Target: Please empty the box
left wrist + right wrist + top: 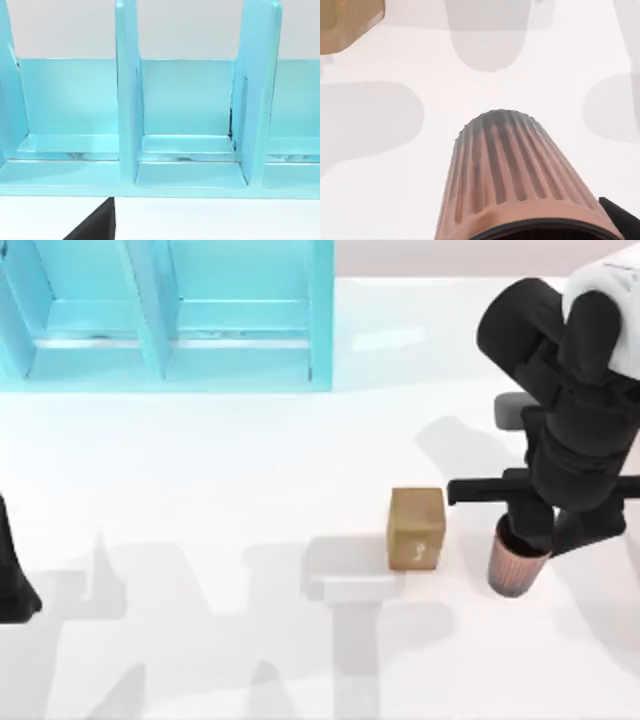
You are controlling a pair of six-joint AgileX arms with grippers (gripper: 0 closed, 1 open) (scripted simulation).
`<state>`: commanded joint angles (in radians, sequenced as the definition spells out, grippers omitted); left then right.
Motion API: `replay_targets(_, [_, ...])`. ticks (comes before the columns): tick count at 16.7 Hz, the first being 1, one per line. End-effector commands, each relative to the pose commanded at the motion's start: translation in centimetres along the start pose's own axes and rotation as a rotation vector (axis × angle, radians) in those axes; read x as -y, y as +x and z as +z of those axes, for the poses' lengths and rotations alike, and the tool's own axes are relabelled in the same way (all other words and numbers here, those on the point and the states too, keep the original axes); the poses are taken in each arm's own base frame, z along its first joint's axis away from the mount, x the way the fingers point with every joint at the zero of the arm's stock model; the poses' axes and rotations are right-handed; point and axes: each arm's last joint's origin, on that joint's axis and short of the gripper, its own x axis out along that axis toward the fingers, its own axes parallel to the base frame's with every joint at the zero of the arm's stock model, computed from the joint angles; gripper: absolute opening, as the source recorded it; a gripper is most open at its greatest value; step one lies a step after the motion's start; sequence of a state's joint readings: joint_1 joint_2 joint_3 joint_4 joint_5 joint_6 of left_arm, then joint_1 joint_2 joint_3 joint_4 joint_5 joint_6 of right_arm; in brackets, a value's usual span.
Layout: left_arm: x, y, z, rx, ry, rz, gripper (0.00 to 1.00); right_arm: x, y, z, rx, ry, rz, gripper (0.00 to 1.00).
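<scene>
Top view: right tool [527, 535] is seen at the right side of the surface [200, 490], set down into the mouth of a ribbed pinkish-brown cup [514, 565]. Cup is held up off the surface, directly below the tool. The tool is clamped on the cup; fingers are masked by the arm. A tan box [416, 527] sits just beside the tool, toward the surface's left, apart from the cup. A light-blue rack [165, 315] w/ divided compartments is located well apart from the tool, at the far left corner. Left arm [15, 580] is parked at the left edge.

Left wrist view: blue rack compartments [187, 125] are faced head-on, upright dividers between them, white surface in front. Left tool state: can't tell.

Right wrist view: cup [512, 175] is seen close up from its rim end, ribbed wall running down to its base, above the surface [395, 190]. A corner of the tan box [347, 22] is visible near the cup, not touching.
</scene>
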<state>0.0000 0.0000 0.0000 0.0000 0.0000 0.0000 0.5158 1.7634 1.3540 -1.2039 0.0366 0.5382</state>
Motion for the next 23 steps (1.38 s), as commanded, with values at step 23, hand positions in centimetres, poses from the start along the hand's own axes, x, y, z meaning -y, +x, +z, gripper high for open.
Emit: replay_targets(23, [0.0,0.0,0.0,0.000,0.000,0.000,1.00,-3.6,5.9,-5.2,0.029,-0.001,0.008,0.00])
